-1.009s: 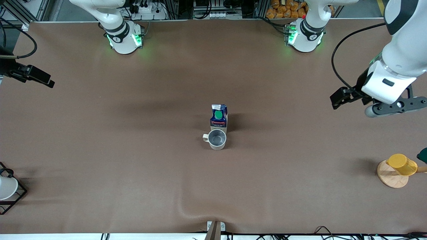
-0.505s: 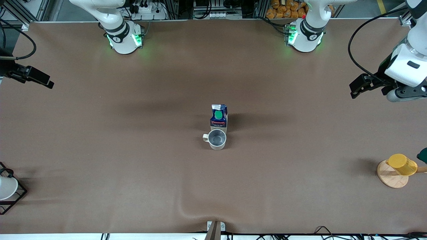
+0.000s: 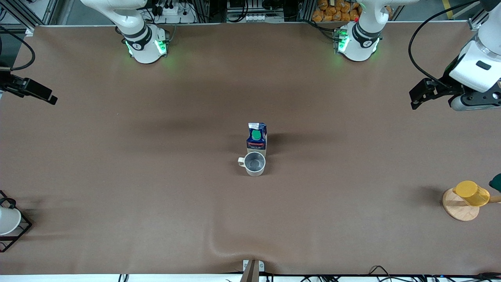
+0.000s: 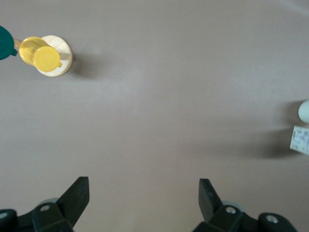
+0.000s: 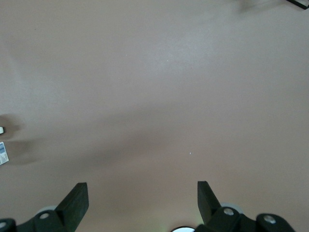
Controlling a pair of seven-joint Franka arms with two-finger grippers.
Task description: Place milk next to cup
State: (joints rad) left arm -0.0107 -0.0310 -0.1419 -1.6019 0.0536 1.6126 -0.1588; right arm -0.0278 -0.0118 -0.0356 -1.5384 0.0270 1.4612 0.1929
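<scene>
The milk [image 3: 256, 138], a dark blue carton with a green cap, stands upright at the table's middle. The cream cup [image 3: 253, 163] stands right beside it, nearer to the front camera, almost touching, with its handle toward the right arm's end. My left gripper [image 4: 143, 186] is open and empty, raised over bare table at the left arm's end [image 3: 475, 101]. Its wrist view catches the milk [image 4: 300, 139] and cup [image 4: 304, 110] at the picture's edge. My right gripper [image 5: 142, 191] is open and empty, raised over the right arm's end [image 3: 29, 89].
A yellow cup [image 3: 471, 193] lies on a round wooden base [image 3: 460, 207] at the left arm's end, near the front camera; it also shows in the left wrist view [image 4: 42, 55]. A white cup in a black wire rack [image 3: 8, 221] sits at the right arm's end.
My left gripper has drawn back from the table's middle toward the left arm's end and risen. My right gripper has shifted slightly outward. Milk and cup have not moved.
</scene>
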